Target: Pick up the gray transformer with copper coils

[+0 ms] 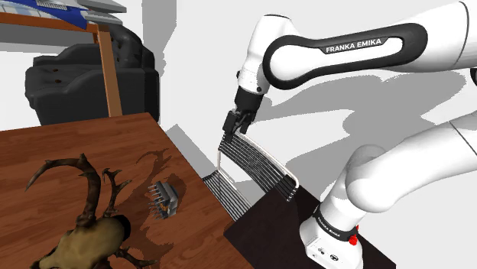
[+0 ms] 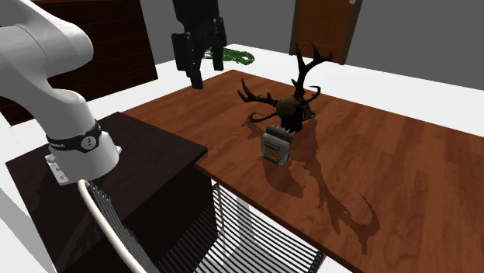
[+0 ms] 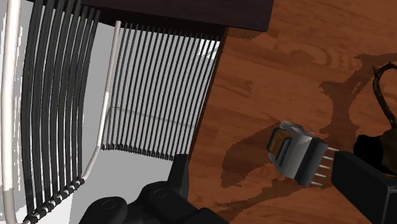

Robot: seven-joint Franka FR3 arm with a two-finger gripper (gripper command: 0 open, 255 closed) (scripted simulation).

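gripper hovering, jaws apart, over wire chair | gray transformer sitting on wooden worktop | antlered skull lying near it

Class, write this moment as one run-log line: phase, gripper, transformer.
phase: pre-grasp | gripper: open, empty, raised by the chair | transformer: untouched on wooden table beside antlered figure

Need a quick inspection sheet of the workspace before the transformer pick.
Surface: brown wooden table, shadows across it.
Job's things: gray transformer with an orange coil, near the table's edge, untouched.
Clutter: antlered skull beside the transformer, apart from it.
Grippers: gripper open, in the air over a wire chair, off the table's edge.
Cables: green coiled cable or rope on the floor behind the table.
Surroundings: black armchair, wooden door, dark stand.
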